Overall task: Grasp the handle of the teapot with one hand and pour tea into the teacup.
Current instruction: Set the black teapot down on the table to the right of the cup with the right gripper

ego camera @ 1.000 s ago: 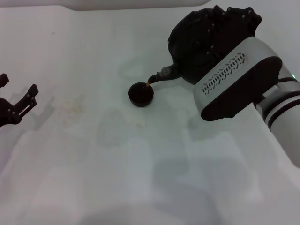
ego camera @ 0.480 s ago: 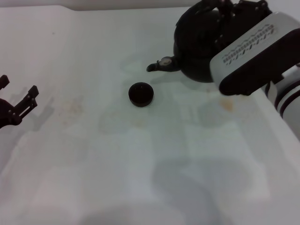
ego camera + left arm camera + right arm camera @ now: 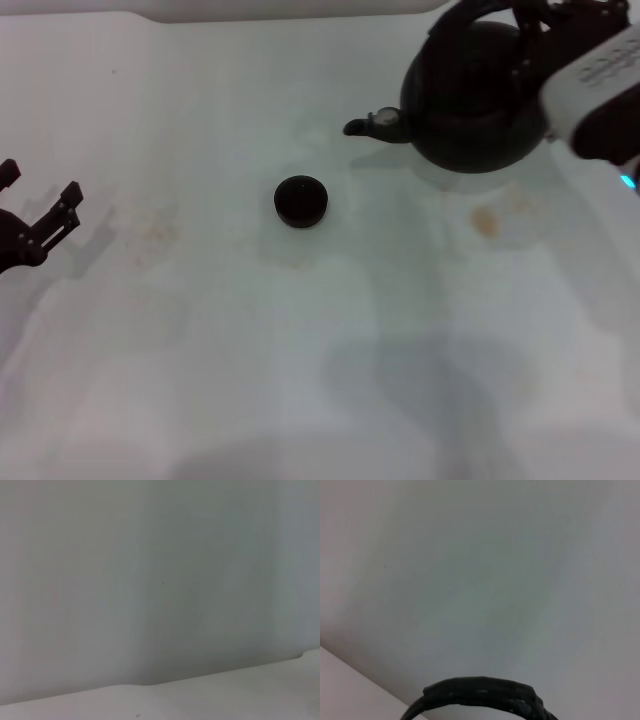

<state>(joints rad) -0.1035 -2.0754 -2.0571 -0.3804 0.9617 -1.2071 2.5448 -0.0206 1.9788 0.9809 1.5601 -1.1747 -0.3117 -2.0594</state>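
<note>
Fingers of the right gripper (image 3: 540, 22) are closed around the handle (image 3: 478, 10) at the top of the teapot (image 3: 470, 95), which is held upright at the far right of the table (image 3: 300, 350), spout turned toward the teacup (image 3: 301, 201). Cup and spout are seen well apart. Spread fingers are shown on the left gripper (image 3: 40, 215), parked at the table's left edge.

Teapot (image 3: 470, 105): matt black body, finish dull like cast iron; handle (image 3: 480, 694) black, with a rough, wrapped texture. Teacup (image 3: 301, 201): dark, with a slight gloss. Bench (image 3: 300, 340): smooth, pale, matt covering with faint creases and a brownish stain (image 3: 485, 222).
</note>
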